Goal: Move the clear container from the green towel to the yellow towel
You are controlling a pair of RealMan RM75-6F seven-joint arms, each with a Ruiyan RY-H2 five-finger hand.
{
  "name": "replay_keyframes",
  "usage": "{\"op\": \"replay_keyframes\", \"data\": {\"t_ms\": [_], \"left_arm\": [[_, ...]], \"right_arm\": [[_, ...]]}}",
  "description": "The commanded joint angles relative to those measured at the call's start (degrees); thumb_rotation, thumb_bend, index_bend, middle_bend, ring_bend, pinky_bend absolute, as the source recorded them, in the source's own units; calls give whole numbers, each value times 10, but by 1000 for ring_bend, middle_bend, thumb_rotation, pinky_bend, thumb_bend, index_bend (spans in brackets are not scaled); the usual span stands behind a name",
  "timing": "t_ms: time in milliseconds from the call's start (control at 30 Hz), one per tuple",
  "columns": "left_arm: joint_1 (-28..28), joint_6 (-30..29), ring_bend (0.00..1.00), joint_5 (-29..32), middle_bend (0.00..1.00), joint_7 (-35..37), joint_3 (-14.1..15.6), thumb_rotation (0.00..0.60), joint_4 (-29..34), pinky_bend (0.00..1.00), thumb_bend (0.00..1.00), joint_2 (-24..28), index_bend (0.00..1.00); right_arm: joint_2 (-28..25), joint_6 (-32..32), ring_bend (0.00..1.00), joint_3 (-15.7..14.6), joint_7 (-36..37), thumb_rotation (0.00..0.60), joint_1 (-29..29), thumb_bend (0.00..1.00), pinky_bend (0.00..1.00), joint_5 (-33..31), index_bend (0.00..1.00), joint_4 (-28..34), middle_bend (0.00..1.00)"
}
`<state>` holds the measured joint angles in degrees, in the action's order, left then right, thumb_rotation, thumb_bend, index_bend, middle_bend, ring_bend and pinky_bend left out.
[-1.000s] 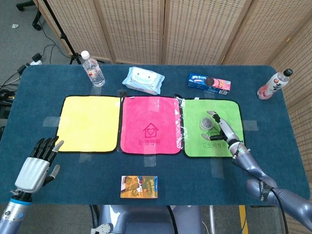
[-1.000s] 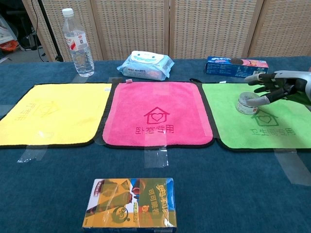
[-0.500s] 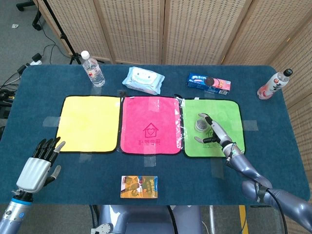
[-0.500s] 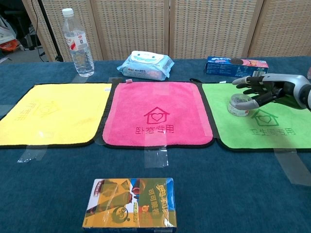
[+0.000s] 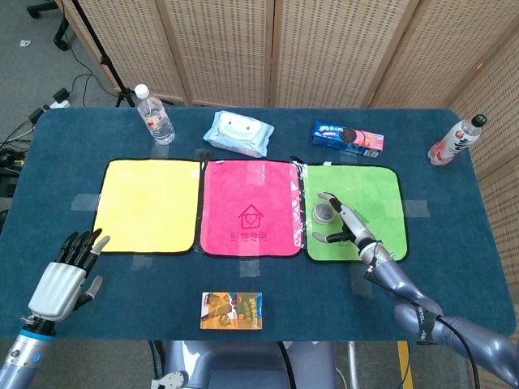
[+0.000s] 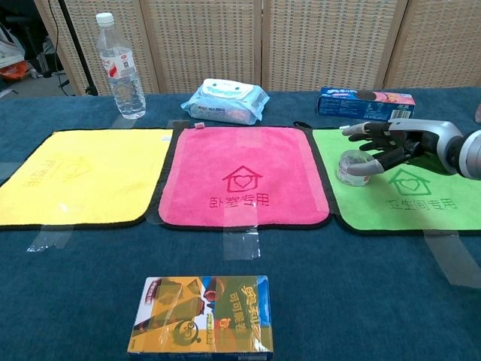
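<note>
The clear container (image 5: 323,212) (image 6: 350,166), a small round tub, is on the left part of the green towel (image 5: 375,188) (image 6: 409,201). My right hand (image 5: 345,224) (image 6: 385,141) grips it, fingers over its far side and thumb on its near side. The yellow towel (image 5: 150,203) (image 6: 83,177) lies flat at the far left with nothing on it. A pink towel (image 5: 250,207) (image 6: 244,177) separates the two. My left hand (image 5: 65,275) hovers open near the table's front left corner, seen only in the head view.
Along the back stand a water bottle (image 5: 154,115) (image 6: 120,68), a wipes pack (image 5: 238,132) (image 6: 225,101) and a cookie box (image 5: 347,138) (image 6: 366,103). A pink bottle (image 5: 456,139) stands at the back right. A snack box (image 5: 232,310) (image 6: 203,314) sits front centre.
My right hand has slid the clear container leftward across the green towel, toward the pink towel's edge. The left hand has barely moved.
</note>
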<state>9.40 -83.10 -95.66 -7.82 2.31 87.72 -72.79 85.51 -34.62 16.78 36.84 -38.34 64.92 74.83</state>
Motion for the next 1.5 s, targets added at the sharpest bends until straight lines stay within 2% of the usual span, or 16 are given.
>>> {"op": "replay_keyframes", "data": {"t_ms": [33, 500, 1000, 1500], "left_arm": [[0, 1, 0, 0, 0, -1, 0, 600, -1, 5, 440, -1, 0], [0, -7, 0, -16, 0, 3, 9, 600, 3, 5, 441, 1, 0], [-1, -14, 0, -25, 0, 6, 12, 600, 7, 5, 440, 3, 0], [0, -12, 0, -24, 0, 10, 12, 600, 5, 5, 441, 3, 0]], "right_arm": [[2, -7, 0, -2, -15, 600, 1, 311, 50, -11, 77, 14, 0], [-5, -49, 0, -25, -75, 600, 32, 311, 50, -44, 77, 67, 0], [2, -67, 0, -25, -118, 600, 32, 311, 50, -57, 77, 121, 0], [27, -70, 0, -30, -147, 600, 29, 312, 50, -83, 77, 137, 0]]}}
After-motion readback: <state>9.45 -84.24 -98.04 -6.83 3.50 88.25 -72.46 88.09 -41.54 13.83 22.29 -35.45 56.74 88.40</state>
